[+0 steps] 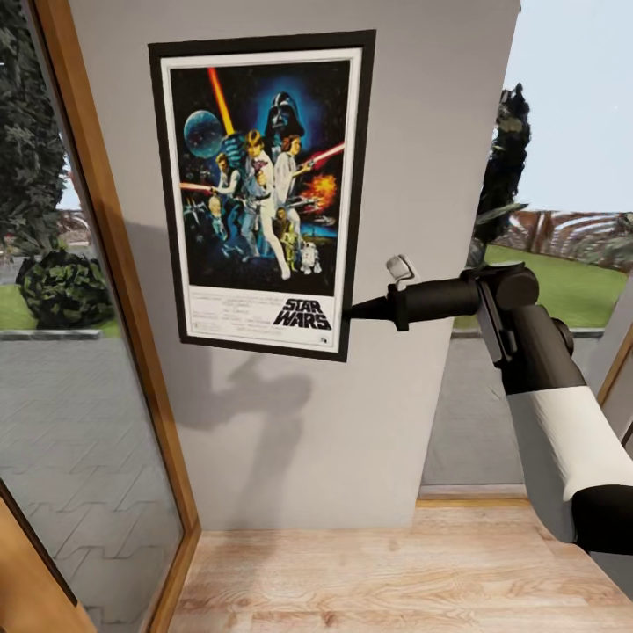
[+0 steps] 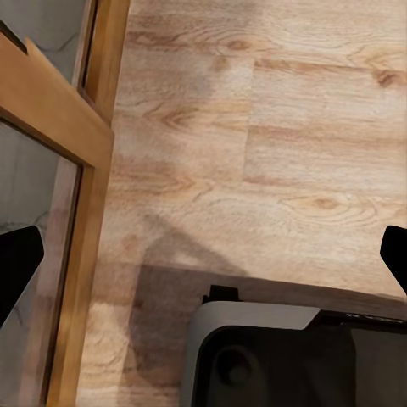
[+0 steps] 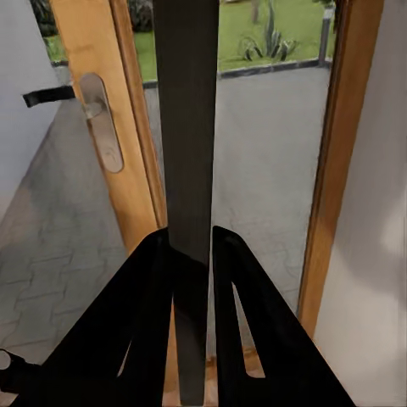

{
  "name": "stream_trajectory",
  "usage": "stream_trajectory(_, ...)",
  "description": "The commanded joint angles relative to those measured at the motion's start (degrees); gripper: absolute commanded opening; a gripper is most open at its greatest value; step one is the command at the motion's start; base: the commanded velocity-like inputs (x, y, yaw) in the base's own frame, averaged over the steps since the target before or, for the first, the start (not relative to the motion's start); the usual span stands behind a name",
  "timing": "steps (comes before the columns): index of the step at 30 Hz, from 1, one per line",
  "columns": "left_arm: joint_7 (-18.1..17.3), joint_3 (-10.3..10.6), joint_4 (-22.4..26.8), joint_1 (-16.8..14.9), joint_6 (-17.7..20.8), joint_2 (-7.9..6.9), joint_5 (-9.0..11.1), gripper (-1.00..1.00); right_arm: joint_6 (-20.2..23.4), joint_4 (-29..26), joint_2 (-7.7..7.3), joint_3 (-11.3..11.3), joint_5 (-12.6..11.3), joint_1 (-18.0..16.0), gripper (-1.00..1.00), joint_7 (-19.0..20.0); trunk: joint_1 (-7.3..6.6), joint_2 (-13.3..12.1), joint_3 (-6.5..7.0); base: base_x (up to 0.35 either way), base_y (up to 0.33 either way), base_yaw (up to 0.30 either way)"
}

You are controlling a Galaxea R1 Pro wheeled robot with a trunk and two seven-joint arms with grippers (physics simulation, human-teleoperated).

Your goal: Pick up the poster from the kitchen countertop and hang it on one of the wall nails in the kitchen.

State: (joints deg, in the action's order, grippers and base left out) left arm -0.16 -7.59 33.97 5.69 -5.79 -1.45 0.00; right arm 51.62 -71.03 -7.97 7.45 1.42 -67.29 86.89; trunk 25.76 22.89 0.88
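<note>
At the far left stood a glazed wooden door frame (image 1: 105, 264), with shrubs and paving beyond the glass. Right of it, the poster (image 1: 264, 189) was held upright in front of the pale grey wall (image 1: 422, 176), slightly tilted. The right gripper (image 1: 352, 309) was clenched on the poster's lower right edge; in the right wrist view its black fingers (image 3: 148, 322) pinched the thin dark frame edge-on. The left gripper (image 2: 203, 263) hung released, fingertips spread wide over the wooden floor (image 2: 280, 136). Further right, a window showed lawn and a fence.
</note>
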Motion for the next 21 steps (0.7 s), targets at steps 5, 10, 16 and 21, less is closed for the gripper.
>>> stream_trajectory(5,0.0,-0.1,0.0,0.0,-0.1,0.04,0.0,1.0,0.7,-0.5,-0.03,0.2,0.2,0.0,-1.0,0.3,0.02,0.0,-0.01,0.0,0.0,0.0)
stream_trajectory(10,0.0,-0.1,0.0,0.0,-0.1,0.02,0.0,1.0,0.7,-0.6,-0.09,0.3,0.2,0.0,-1.0,0.4,0.02,0.0,-0.01,0.0,0.0,0.0)
stream_trajectory(16,0.0,-0.1,0.0,0.0,-0.1,0.01,0.0,1.0,0.7,-0.6,-0.32,0.2,0.2,0.0,-1.0,0.4,0.02,0.0,-0.01,0.0,0.0,0.0)
stream_trajectory(21,0.0,-0.1,0.0,0.0,-0.1,0.0,0.0,1.0,0.7,-0.6,-0.37,0.3,0.2,0.0,-1.0,0.3,0.02,0.0,-0.01,0.0,0.0,0.0)
